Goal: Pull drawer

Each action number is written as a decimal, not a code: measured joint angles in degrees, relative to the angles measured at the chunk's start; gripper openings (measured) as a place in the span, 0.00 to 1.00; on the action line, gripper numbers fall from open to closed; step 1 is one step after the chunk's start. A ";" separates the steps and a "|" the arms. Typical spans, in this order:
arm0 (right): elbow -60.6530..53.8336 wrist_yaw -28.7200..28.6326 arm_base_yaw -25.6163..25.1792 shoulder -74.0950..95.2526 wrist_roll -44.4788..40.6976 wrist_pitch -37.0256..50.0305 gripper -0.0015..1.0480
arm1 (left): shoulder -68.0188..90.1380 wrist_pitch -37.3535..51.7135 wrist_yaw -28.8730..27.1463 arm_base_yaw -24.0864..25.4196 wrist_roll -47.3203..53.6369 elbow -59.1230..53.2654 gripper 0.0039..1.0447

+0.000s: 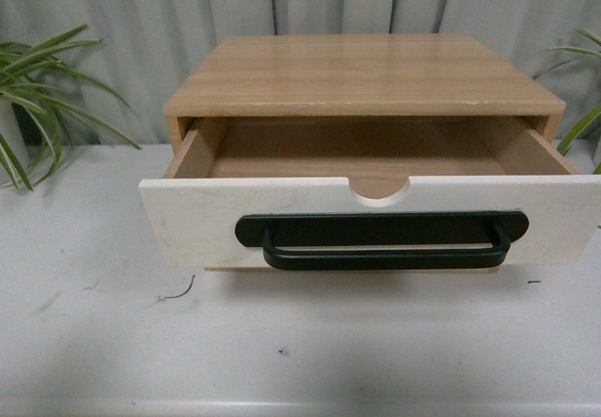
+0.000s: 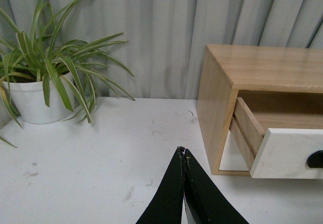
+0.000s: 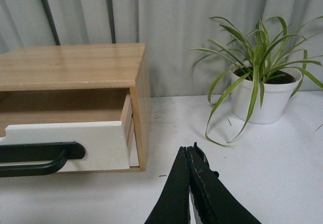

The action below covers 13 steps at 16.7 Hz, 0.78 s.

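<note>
Your drawer (image 1: 376,212) already stands well out of the wooden cabinet (image 1: 362,74), handle (image 1: 380,240) running left-right; both pincers (left (image 2: 183,153), right (image 3: 189,151)) closed, empty, flanking it on the worktop (image 1: 94,323).

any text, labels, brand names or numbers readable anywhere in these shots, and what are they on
None: no view shows any readable text.
The white drawer front with the long black bar handle is blank.
The light wood cabinet top shows only grain.
The white plant pots carry no print or label.
The black left pincer and right pincer show no markings.
</note>
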 joint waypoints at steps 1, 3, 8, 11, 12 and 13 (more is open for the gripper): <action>0.02 0.00 0.00 -3.76 0.00 -5.95 0.02 | -0.70 -0.48 0.02 0.00 0.00 0.00 0.01; 0.17 0.07 0.00 -9.20 0.00 -9.07 0.02 | -9.22 -11.47 0.02 0.11 0.02 0.04 0.01; 0.02 -0.02 0.00 -9.27 0.00 -9.62 0.02 | -10.14 -10.62 0.00 0.20 0.02 0.02 0.01; 0.02 -0.02 0.00 -9.27 -0.04 -9.62 0.02 | -10.14 -10.88 0.00 0.20 0.02 0.02 0.01; 0.02 -0.02 0.00 -9.27 -0.02 -9.60 0.10 | -10.14 -10.84 0.00 0.20 0.00 0.02 0.06; 0.02 -0.02 0.00 -9.27 -0.02 -9.60 0.22 | -10.14 -10.84 0.00 0.20 0.02 0.02 0.18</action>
